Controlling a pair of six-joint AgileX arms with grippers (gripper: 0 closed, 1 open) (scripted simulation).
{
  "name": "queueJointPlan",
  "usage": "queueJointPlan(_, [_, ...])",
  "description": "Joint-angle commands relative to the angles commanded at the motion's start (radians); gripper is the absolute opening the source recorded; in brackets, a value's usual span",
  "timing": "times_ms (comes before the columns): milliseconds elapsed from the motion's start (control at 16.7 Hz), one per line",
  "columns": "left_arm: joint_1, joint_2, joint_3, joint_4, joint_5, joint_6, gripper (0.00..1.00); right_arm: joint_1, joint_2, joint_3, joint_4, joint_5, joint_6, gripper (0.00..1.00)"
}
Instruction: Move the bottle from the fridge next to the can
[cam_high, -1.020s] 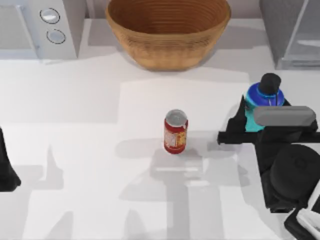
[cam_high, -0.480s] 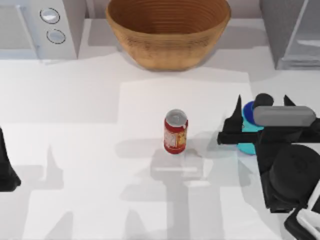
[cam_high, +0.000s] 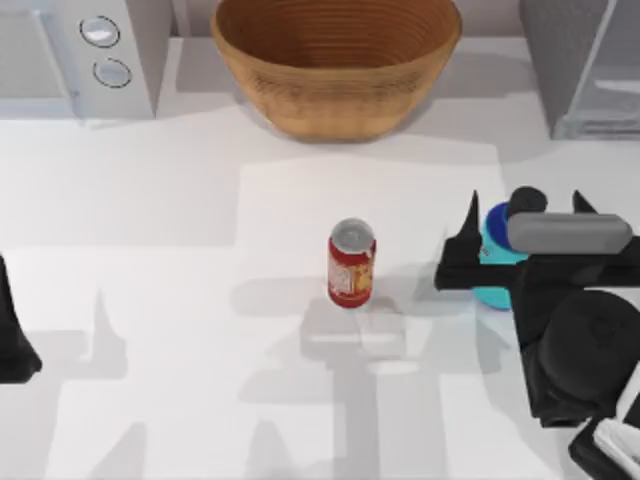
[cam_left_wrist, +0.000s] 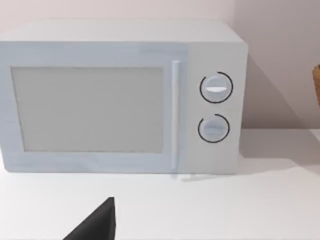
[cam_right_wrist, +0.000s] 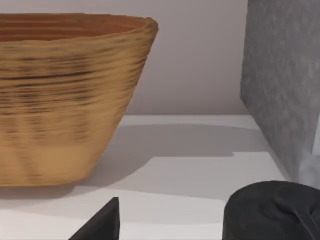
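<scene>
White tabletop (cam_high: 150, 300) carries everything here, and at its left edge my left gripper (cam_high: 15, 340) sits parked, a dark shape low against the edge; I cannot tell how its jaws stand. In the far left corner is a white microwave (cam_high: 70, 55) with two round knobs, which plays no part in the task. A woven basket (cam_high: 335, 65) stands at the middle of the far edge. Near the centre of the tabletop the can (cam_high: 351, 263) stands upright, red with a silver top, with bare surface on all sides. To its right, well short of touching it, the bottle (cam_high: 497, 240) shows its blue shoulder and black cap between the two dark fingertips (cam_high: 470, 225) of my right gripper (cam_high: 524, 222), whose jaws appear spread on either side of the bottle; whether they press on it I cannot say for sure, so I take them as open around it. The fridge (cam_high: 585, 65) stands in the far right corner, and the bottle is already out of it. The step in hand looks like the final placement beside the can. To do it well, the bottle should be set down upright just beside the can without knocking it, and the gripper should lift straight up, so that neither fingertip drags the cap or the loop strap.
</scene>
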Motion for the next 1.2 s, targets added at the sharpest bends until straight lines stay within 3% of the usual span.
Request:
queueJointPlan(300, [0.000,0.000,0.000,0.000,0.000,0.000,1.00,0.074,-0.017,-0.083,0.063,0.073,0.001,1.00])
queueJointPlan(660, [0.000,0.000,0.000,0.000,0.000,0.000,1.00,0.069,-0.023,-0.084,0.063,0.070,0.001,1.00])
queueJointPlan(960, [0.000,0.000,0.000,0.000,0.000,0.000,1.00,-0.019,-0.223,-0.066,-0.033,-0.037,-0.010,1.00])
queueJointPlan(1200, [0.000,0.000,0.000,0.000,0.000,0.000,1.00,-0.133,-0.547,-0.068,-0.265,-0.188,-0.019,1.00])
